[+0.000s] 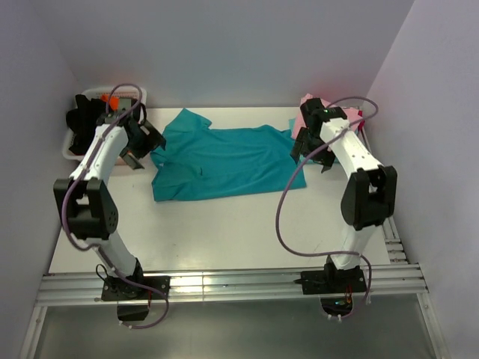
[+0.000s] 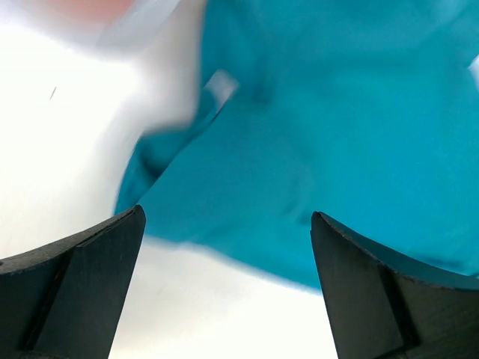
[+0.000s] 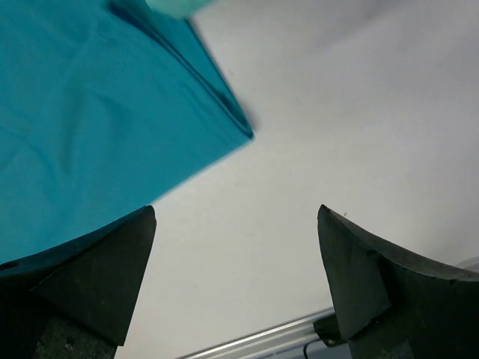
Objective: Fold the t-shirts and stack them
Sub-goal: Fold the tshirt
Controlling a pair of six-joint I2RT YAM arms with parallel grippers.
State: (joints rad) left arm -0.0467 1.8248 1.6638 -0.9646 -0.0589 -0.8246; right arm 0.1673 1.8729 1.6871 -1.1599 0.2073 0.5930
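Teal round-necked soft-cloth t-shirt (image 1: 224, 161): lies across the frame's centre on the white tabletop (image 1: 224, 232).
Left claw (image 2: 226, 215): spread wide, empty, at the shirt's left edge.
Right claw (image 3: 236, 211): spread wide, empty, at the shirt's right corner.
Pink folded t-shirt (image 1: 302, 120): upper right, partly hidden by the right arm.

Back right, the pink tee (image 1: 305, 111) sits mostly behind the right arm (image 1: 352, 153), only a corner shows. The teal tee (image 1: 224, 161) has its right hem hidden by the same arm. Left wrist view is blurred, with the tee cut off top and right. The bin (image 1: 69, 143) is half behind the left arm (image 1: 101, 149), with black and some orange clothing in it.
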